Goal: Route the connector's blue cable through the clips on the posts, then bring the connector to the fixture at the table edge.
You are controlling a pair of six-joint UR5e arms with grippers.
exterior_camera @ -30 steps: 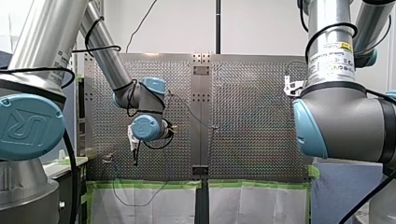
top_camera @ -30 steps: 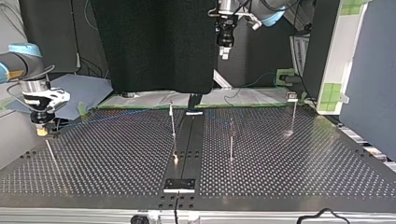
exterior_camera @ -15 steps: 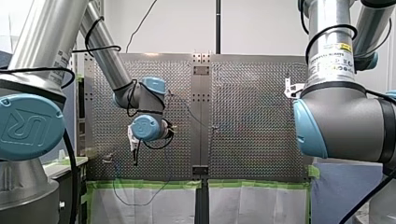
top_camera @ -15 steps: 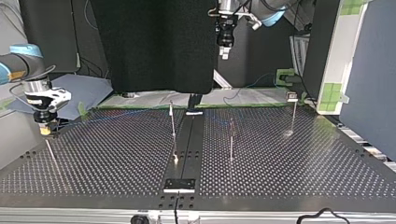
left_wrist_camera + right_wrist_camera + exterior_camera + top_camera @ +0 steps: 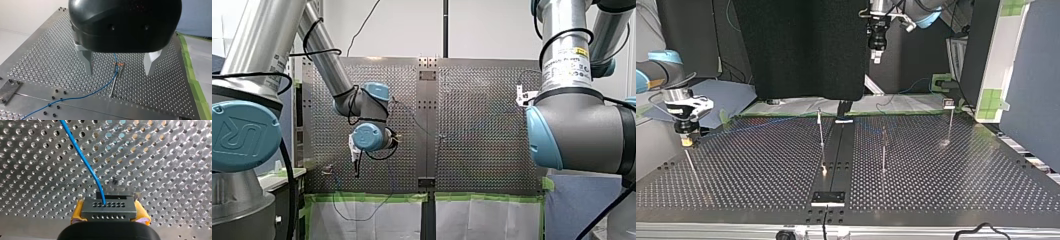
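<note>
Item: connector (image 5: pixel 109 208), small grey block with rows of pinholes, judged light and rigid. We grip it by its flanks in our right gripper (image 5: pixel 110 213), yellow pads (image 5: pixel 78 211), over the perforated metal table (image 5: pixel 162 170). Its blue cable (image 5: pixel 83 161): thin, limp, probably snag-prone. Beyond, our left gripper (image 5: pixel 119 72) hangs open over a post (image 5: pixel 114 83) and its clip (image 5: pixel 118 64).

Front and top views face each other over the table (image 5: pixel 946 175); wrist views sit close.
</note>
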